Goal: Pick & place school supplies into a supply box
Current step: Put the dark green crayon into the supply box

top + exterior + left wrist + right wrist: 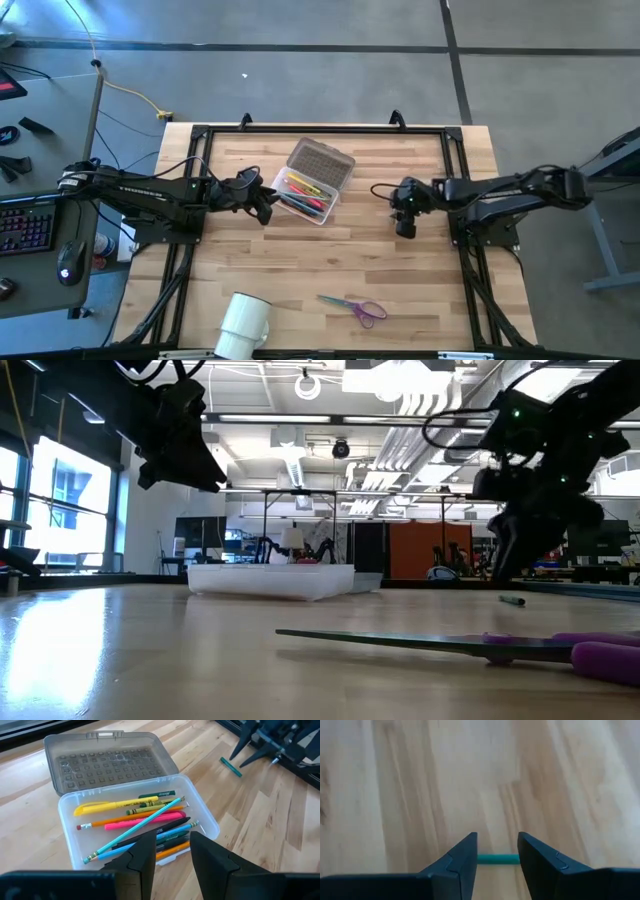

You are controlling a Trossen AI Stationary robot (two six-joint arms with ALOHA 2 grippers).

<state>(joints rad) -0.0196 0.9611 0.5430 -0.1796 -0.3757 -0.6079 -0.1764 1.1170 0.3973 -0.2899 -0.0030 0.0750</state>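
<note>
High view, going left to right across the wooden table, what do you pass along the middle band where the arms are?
Left gripper, open → supply box with its lid folded back and pens inside → right gripper, open, pointing down at the table.

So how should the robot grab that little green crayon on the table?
From straight above, at its middle. The green crayon lies flat on the bare table, too thin to catch from the side. The right gripper hangs over it, open, one finger toward each end, so turning about a quarter turn and then closing across its width looks best.
</note>
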